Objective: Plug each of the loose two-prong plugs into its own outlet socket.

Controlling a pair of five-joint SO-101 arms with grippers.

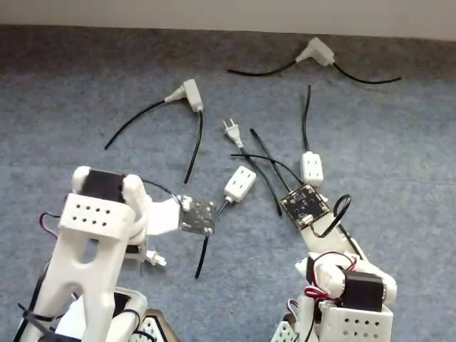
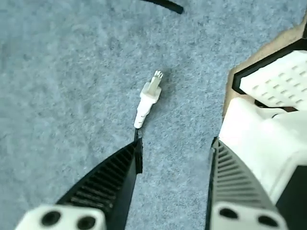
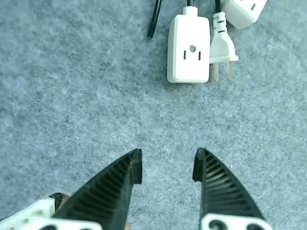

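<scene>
1. A small white two-prong plug [image 2: 148,98] lies flat on the grey carpeted tabletop [image 1: 64,107], close to the near edge and beside the left arm's base. Its long axis runs away from the left gripper [image 2: 176,146], with the prongs at the far end and the tail end nearest the fingers.
2. The left gripper's black ridged fingers [image 2: 115,177] are spread wide and hold nothing. The plug lies just beyond one fingertip, not between the two.
3. Towards the middle of the tabletop a white rectangular outlet socket [image 3: 188,48] lies face up, its slots showing and its cord end away from the right gripper [image 3: 168,157].
4. A second white two-prong plug [image 3: 222,45] lies just beside that socket and parallel to it, prongs pointing back towards the right gripper.
5. The right gripper's fingers are parted and empty. The socket and the plug lie well ahead of the tips.
</scene>
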